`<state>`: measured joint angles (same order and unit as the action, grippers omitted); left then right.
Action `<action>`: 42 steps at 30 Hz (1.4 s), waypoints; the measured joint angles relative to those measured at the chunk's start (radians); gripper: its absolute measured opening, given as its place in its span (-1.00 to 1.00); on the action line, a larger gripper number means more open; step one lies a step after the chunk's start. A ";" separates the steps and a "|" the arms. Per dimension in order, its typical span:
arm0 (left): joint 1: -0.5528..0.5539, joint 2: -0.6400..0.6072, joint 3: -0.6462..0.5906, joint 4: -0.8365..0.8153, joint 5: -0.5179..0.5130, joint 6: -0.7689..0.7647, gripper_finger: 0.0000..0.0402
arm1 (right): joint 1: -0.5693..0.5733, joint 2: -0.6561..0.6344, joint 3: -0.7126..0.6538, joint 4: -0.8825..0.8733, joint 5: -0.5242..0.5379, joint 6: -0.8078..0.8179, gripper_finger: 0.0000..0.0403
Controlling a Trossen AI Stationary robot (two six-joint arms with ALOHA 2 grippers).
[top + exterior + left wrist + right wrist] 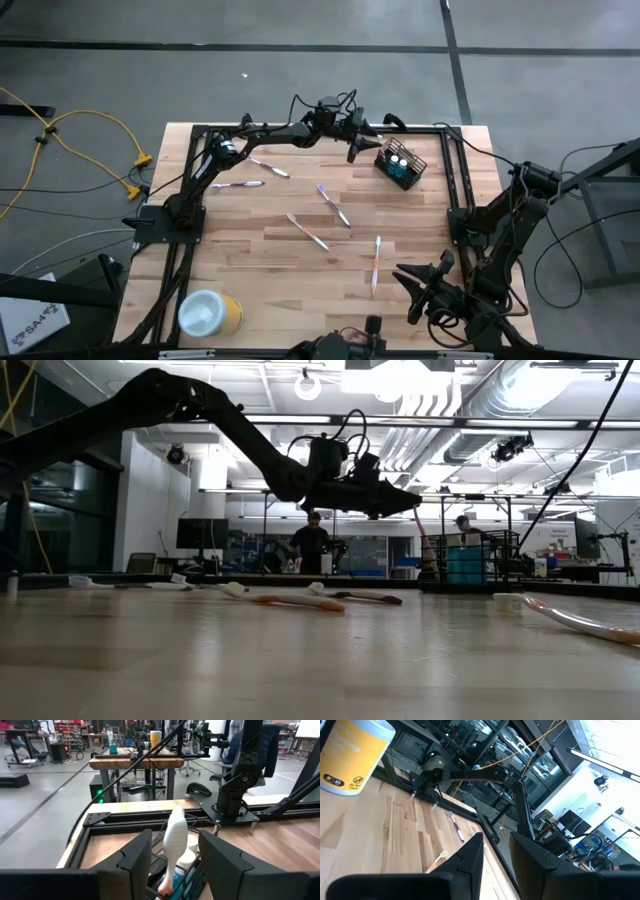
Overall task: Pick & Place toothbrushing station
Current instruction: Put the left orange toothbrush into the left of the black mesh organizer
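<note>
Reaching across the far side of the table, the left gripper hovers just beside the mesh holder, fingers spread with a white toothbrush standing between them, its lower end down in the holder (whether they still touch it, I cannot tell). This looks like the drop-in step for one brush. Several toothbrushes lie scattered on the wood, well apart from the holder. Next up, likely: lift clear, then go for another brush. The right gripper waits at the near edge, fingers apart, holding nothing.
</note>
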<state>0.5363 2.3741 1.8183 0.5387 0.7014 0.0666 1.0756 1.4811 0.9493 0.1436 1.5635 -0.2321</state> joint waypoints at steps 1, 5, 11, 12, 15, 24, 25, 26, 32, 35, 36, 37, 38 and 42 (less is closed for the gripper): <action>0.002 0.000 0.000 0.001 0.000 0.006 -0.21 | 0.000 0.000 0.000 0.000 0.000 0.000 -0.57; 0.006 0.000 0.000 0.031 0.024 -0.032 -0.21 | 0.000 0.000 0.000 0.000 0.000 0.000 -0.57; 0.007 0.000 0.000 0.101 0.056 -0.064 -0.21 | 0.000 0.000 0.000 0.000 0.000 0.000 -0.57; 0.007 0.000 0.000 0.112 0.056 -0.065 -0.21 | 0.000 0.000 0.000 0.000 0.000 0.000 -0.57; 0.007 0.000 0.000 0.157 0.058 -0.093 -0.21 | 0.000 0.000 0.000 -0.001 0.000 0.000 -0.57; 0.007 -0.002 0.000 0.411 0.124 -0.280 -0.21 | 0.000 0.000 0.000 -0.001 0.000 0.000 -0.57; 0.007 -0.002 0.000 0.426 0.134 -0.299 -0.21 | 0.000 0.000 0.000 -0.001 0.000 0.000 -0.57; 0.007 -0.002 0.000 0.444 0.139 -0.311 -0.21 | 0.000 0.000 0.000 -0.001 0.000 0.000 -0.57; 0.007 -0.022 0.000 0.528 0.202 -0.379 -0.21 | 0.000 0.000 0.000 -0.001 0.000 0.002 -0.57; 0.007 -0.027 0.000 0.526 0.206 -0.380 -0.21 | 0.000 0.000 0.000 -0.001 -0.002 0.002 -0.57; 0.007 -0.027 0.000 0.525 0.206 -0.382 -0.21 | 0.000 0.000 0.000 -0.001 -0.002 0.002 -0.57; 0.009 -0.027 0.000 0.525 0.206 -0.382 -0.21 | 0.000 0.000 0.000 -0.001 -0.002 0.002 -0.57; 0.010 -0.027 0.000 0.525 0.206 -0.382 -0.21 | 0.000 0.000 0.000 -0.001 -0.002 0.002 -0.57; 0.017 -0.027 0.000 0.524 0.216 -0.423 -0.21 | 0.000 0.000 0.000 -0.001 -0.002 0.002 -0.57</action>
<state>0.5533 2.3466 1.8183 1.0630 0.9176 -0.3564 1.0756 1.4811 0.9493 0.1427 1.5612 -0.2297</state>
